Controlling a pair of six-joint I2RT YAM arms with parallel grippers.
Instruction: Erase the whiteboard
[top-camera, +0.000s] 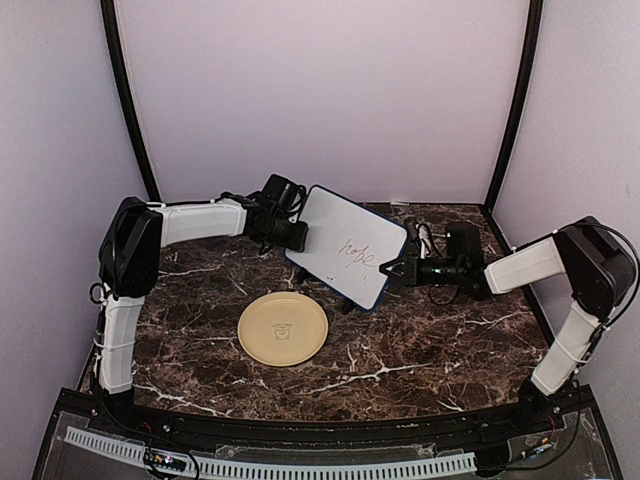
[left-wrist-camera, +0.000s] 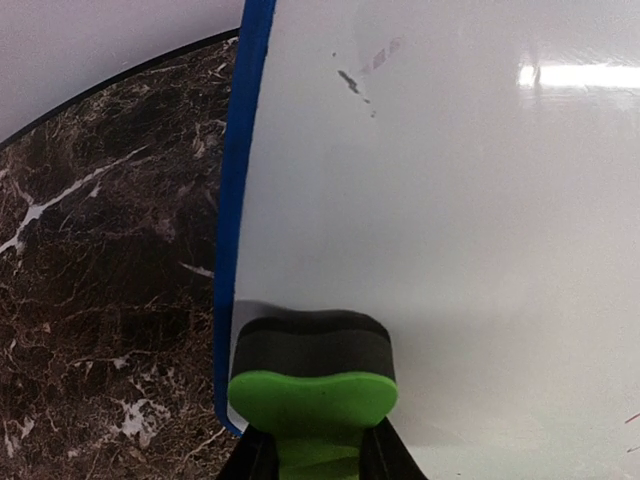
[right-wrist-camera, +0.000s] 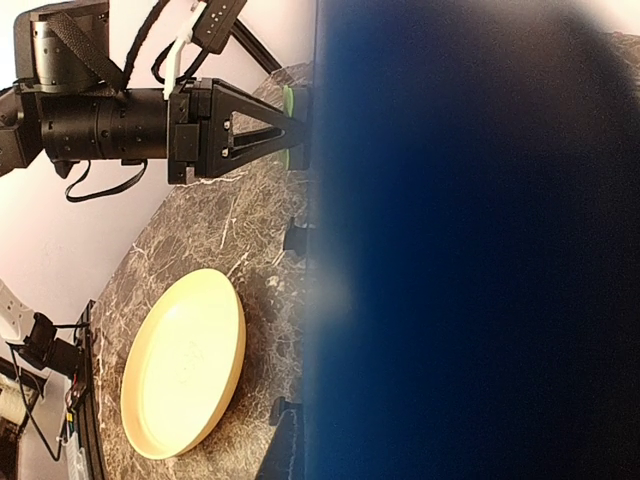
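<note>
Whiteboard (top-camera: 340, 240) is sitting mid-frame, right jaws clamping its edge for steadiness, left jaws pinching the eraser (left-wrist-camera: 312, 385) against it.

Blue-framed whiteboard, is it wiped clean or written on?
Written on: cursive handwriting shows near the middle of the small blue-framed whiteboard in the top view.

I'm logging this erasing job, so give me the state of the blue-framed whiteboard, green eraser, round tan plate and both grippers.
blue-framed whiteboard: standing tilted, "hope" not yet erased.
green foam eraser: pad against the board near its frame.
round tan plate: flat on the marble table.
left gripper: shut on the eraser.
right gripper: shut on the board's right edge.
</note>
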